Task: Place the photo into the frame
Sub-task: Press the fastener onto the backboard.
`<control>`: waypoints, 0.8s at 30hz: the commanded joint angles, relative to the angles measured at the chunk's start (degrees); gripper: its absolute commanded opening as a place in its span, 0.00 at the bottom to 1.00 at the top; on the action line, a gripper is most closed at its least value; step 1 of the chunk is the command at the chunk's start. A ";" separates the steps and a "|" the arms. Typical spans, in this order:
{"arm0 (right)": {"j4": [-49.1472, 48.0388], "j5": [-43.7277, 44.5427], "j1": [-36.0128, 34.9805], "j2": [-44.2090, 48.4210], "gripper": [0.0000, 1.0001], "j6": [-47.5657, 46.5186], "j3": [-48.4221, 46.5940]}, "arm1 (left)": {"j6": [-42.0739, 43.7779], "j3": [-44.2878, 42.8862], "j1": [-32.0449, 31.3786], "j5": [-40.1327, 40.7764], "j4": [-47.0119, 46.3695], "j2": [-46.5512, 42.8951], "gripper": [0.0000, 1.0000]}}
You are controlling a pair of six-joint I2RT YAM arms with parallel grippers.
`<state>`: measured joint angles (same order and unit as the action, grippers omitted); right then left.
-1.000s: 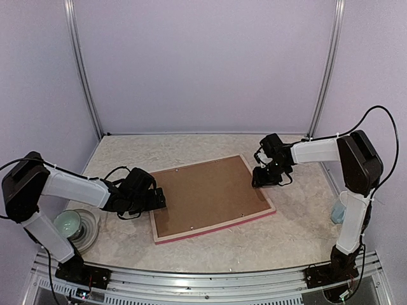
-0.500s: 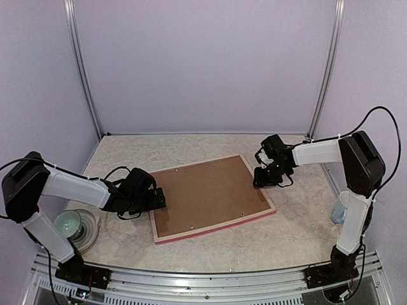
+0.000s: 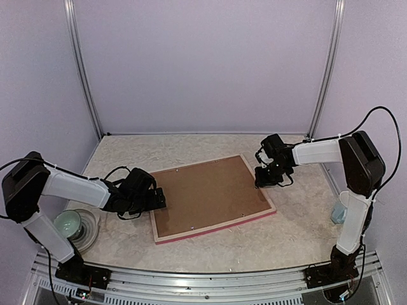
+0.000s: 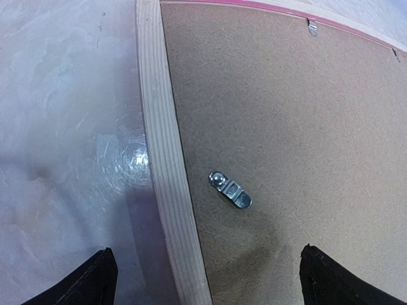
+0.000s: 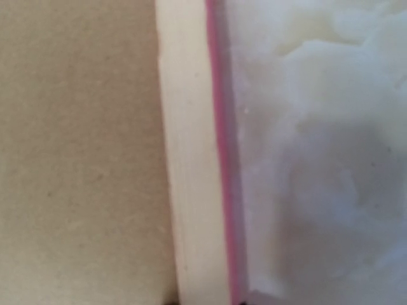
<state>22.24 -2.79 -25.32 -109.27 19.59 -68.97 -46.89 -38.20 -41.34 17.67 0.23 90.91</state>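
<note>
**A:** So, how far along is the task?

**B:** Hard to judge. The frame (image 3: 216, 227) lies face down on the table (image 3: 191, 149), with its pale wooden back up and pink moulding showing along the edges. A brown backing board (image 3: 206, 194) fills it. The photo shows in no view, so I cannot tell whether it sits under the board. If it does, probably only fastening is left.

**A:** And the grippers?

**B:** The left gripper (image 3: 159, 198) is spread wide and holds nothing. It straddles the frame's left rail. The right gripper (image 3: 259, 179) sits at the right edge, and I cannot tell whether it is released or clenched.

**A:** What do the wrist views add?

**B:** The left wrist view shows a small metal tab (image 4: 230, 190) lying on the board just beside the rail. The right wrist view is a blurred close-up of rail and pink strip. Only the overhead view shows both arms and the whole frame.
</note>
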 commanded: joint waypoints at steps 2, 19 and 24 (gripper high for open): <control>5.03 3.60 0.27 -0.83 0.24 -0.62 -0.99 | -0.30 0.14 0.20 0.08 1.38 1.49 0.99; 4.89 -3.59 0.35 3.47 0.70 -1.09 -3.63 | 0.74 -3.64 0.64 5.40 7.14 -0.37 0.99; 2.61 -5.72 0.36 4.54 0.71 -0.94 -0.50 | 0.56 -5.27 1.97 7.15 8.42 2.47 0.99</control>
<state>26.39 -5.87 -25.32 -107.13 18.92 -71.92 -46.65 -41.50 -40.58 22.06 6.52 91.37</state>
